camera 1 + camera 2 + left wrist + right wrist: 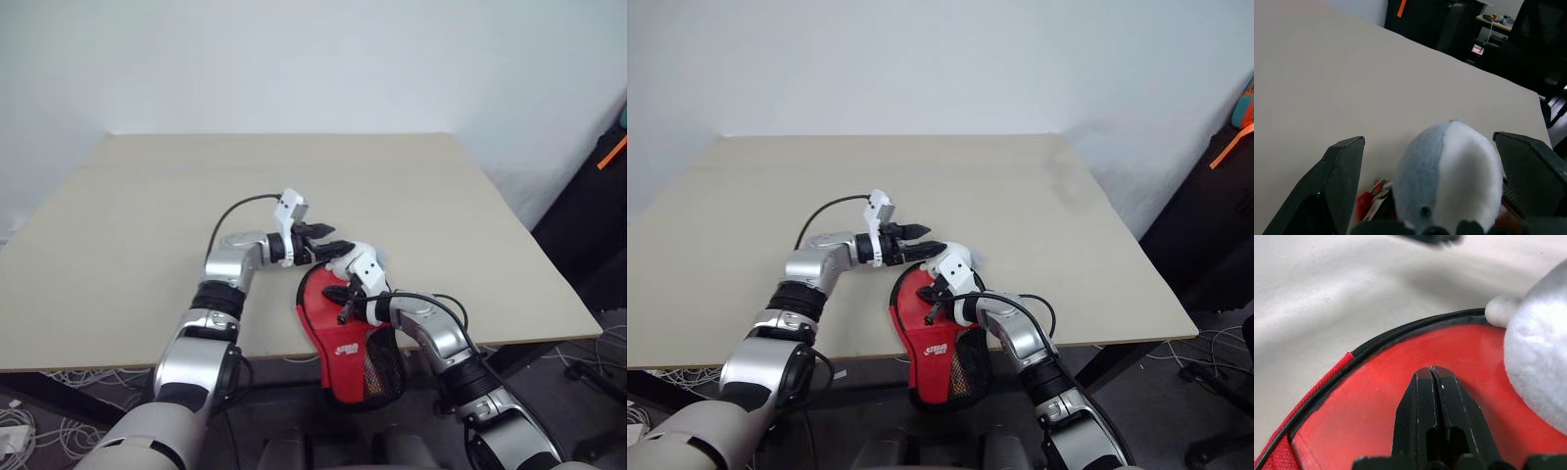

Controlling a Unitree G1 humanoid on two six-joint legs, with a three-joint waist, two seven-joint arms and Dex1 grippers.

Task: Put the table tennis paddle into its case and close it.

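Red zip case (343,333) hangs over the near table (147,215) edge, mesh pocket (384,364) off the table and a small white logo (347,350), unreadable, beside it. Right gripper (343,304) rests on the case's red top, fingers pressed together with nothing between; the right wrist view adds the black zip edging (1400,333) just ahead of the tips. Left gripper (331,243) hovers just beyond, fingers spread wide; its wrist view shows a grey-white plush toy (1452,176) between them, untouched. Can't tell where the paddle is.
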